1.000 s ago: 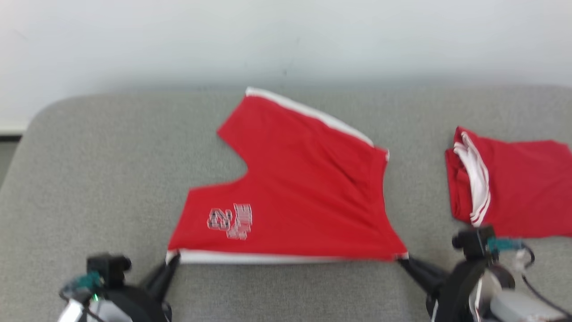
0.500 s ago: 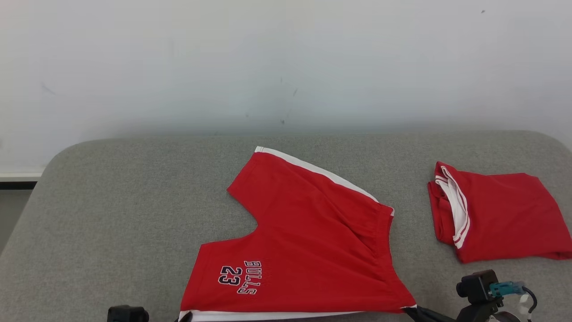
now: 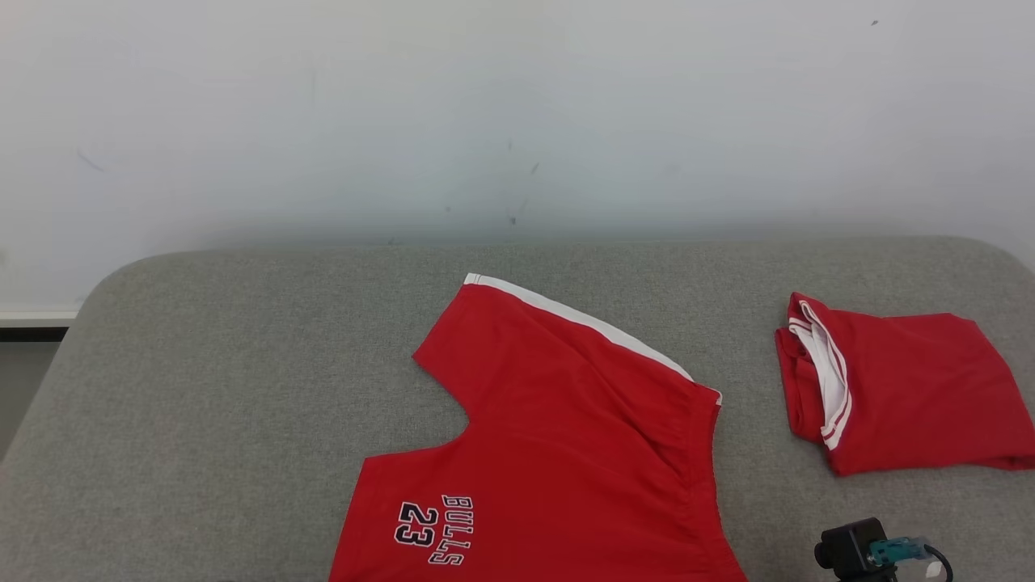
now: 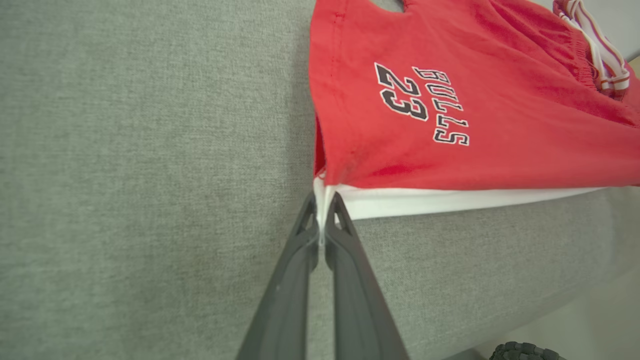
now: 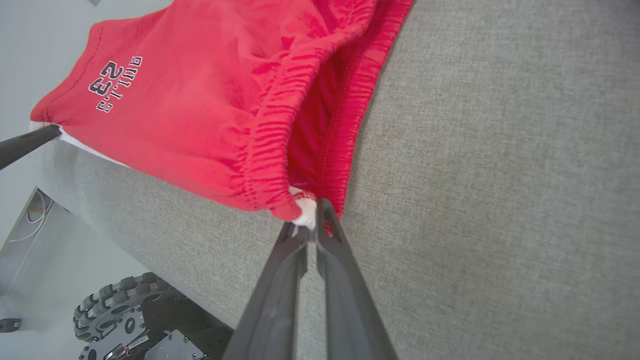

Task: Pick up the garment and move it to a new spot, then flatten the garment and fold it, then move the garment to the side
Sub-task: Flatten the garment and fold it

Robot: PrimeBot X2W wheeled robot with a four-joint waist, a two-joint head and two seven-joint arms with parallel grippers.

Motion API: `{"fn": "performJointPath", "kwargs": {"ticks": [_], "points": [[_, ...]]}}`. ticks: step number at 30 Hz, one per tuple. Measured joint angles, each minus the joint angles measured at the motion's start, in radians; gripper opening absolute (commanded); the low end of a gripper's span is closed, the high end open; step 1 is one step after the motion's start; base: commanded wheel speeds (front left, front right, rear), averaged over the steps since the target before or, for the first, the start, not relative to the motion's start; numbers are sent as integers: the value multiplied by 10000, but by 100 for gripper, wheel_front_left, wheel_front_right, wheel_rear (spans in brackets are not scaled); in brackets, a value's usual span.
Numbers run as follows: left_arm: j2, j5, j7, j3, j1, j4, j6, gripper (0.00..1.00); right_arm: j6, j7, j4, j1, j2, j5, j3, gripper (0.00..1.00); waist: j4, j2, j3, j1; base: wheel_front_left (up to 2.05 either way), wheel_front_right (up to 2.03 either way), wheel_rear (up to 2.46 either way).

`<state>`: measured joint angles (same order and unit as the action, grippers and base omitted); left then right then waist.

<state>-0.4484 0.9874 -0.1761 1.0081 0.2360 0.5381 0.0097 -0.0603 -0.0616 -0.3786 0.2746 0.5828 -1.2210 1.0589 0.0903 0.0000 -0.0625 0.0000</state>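
Grey woven-fabric desk (image 3: 202,388), pale wall (image 3: 517,121) behind. Red shorts (image 3: 566,453) spread near front edge, thin limp jersey with white hem band and ribbed waistband. Left claw (image 4: 324,202) clamped on hem corner, right claw (image 5: 307,225) clamped on waistband corner. Flattening step, likely — draw corners apart evenly, low, no jerks. Folded red garment (image 3: 906,396) well apart, rightward.

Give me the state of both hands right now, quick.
Left hand: closed, pinching the white-trimmed leg corner of the red Bulls shorts.
Right hand: closed, pinching the waistband corner of the same shorts.
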Motion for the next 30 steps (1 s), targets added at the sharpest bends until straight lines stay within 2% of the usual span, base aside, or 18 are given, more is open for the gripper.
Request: {"fn": "performJointPath", "kwargs": {"ticks": [4, 8, 22, 24, 25, 26, 27, 28, 30], "points": [[6, 2, -2, -35, 2, 71, 8, 0, 77, 12, -17, 1, -169, -79, -52, 0, -12, 0, 46, 0, 0, 0, 0], [38, 105, -19, -199, 98, 117, 81, 0, 13, 8, 17, 33, -357, -667, -428, 0, -31, 0, 102, 0, 0, 0, 0], [221, 102, -63, -148, 382, 360, 90, 0, -27, 986, -420, 251, -460, -811, -90, 0, 57, 0, 186, 1, 0, 0, 0], [234, 98, -63, -125, 381, 437, 90, 0, -29, 1030, -424, 251, -464, -826, -92, 39, 73, 0, 183, 0, 0, 0, 0], [242, 86, -61, -113, 381, 491, 90, 4, -31, 1032, -424, 252, -466, -828, -96, 78, 77, 0, 180, 0, 0, 0, 0], [240, 84, -63, -104, 381, 537, 92, 31, -73, 1045, -422, 252, -464, -836, -117, 100, 81, 0, 177, 0, 0, 0, 0], [238, 73, -63, -100, 381, 568, 115, 72, -109, 1043, -416, 251, -462, -892, -153, 100, 84, 0, 173, 0, 0, 0, 0], [230, 65, -92, -100, 381, 593, 174, 100, -113, 1041, -399, 251, -460, -957, -209, 100, 86, 0, 168, 0, 0, 0, 0], [205, 58, -111, -125, 381, 612, 178, 100, -138, 1003, -353, 250, -437, -1064, -311, 100, 88, 0, 158, 0, 0, 0, 0]]}}
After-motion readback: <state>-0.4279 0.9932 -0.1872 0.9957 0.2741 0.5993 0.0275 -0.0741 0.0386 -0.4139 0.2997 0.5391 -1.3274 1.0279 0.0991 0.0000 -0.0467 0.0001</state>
